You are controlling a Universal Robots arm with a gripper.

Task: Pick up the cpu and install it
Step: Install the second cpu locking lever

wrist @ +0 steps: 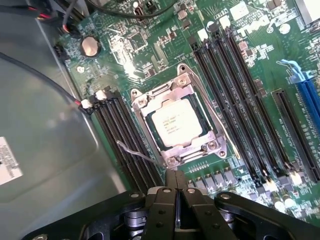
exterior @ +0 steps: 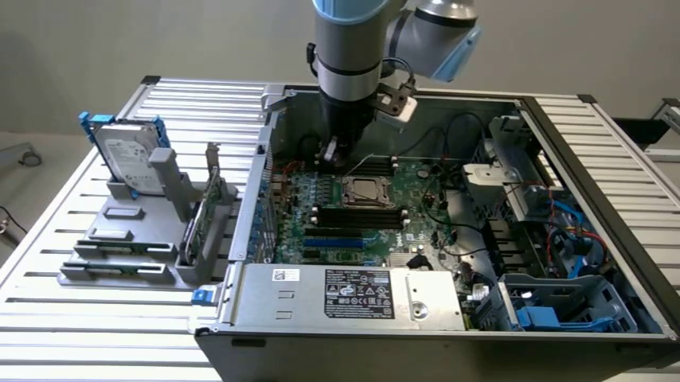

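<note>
The cpu, a small square chip with a silver-grey top, lies flat inside the metal socket frame on the green motherboard. In the exterior view the cpu sits at the board's centre. My gripper is shut with its two black fingers pressed together and nothing between them. Its tips hover just beside the socket's edge, close to the thin wire lever. In the exterior view the gripper hangs inside the open computer case, above the board and toward the exterior view's left of the socket.
Black memory slots flank the socket on both sides. A silver hard drive with blue brackets stands on a grey rack at the exterior view's left. The power supply box fills the case's front, and cables and a blue cage crowd the right.
</note>
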